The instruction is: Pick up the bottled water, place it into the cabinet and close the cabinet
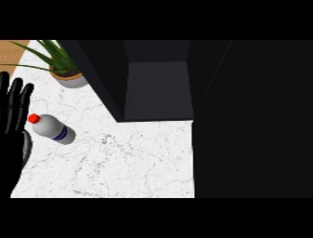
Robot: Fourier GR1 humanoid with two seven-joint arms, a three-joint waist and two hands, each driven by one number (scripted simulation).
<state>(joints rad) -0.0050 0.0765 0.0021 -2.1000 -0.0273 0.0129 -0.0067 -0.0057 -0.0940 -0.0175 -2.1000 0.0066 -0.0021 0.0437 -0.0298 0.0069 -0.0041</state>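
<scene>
Bottle (52,128) stands upright on the white tabletop (131,162), red cap up, near the tabletop's left edge. Likely light, stiff plastic, smooth, prone to tip; best taken round the mid-body. Left hand rests open at the left edge, fingers straight, holding nothing. Right hand not visible. Plant (66,69) behind; open dark cabinet (155,88) to the right, bare marble between.

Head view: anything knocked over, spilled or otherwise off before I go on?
Nothing stands out. The bottled water is intact with its red cap on, no spill on the marble counter. The potted plant stands upright. The cabinet is open. The left hand rests open at the left edge.
</scene>
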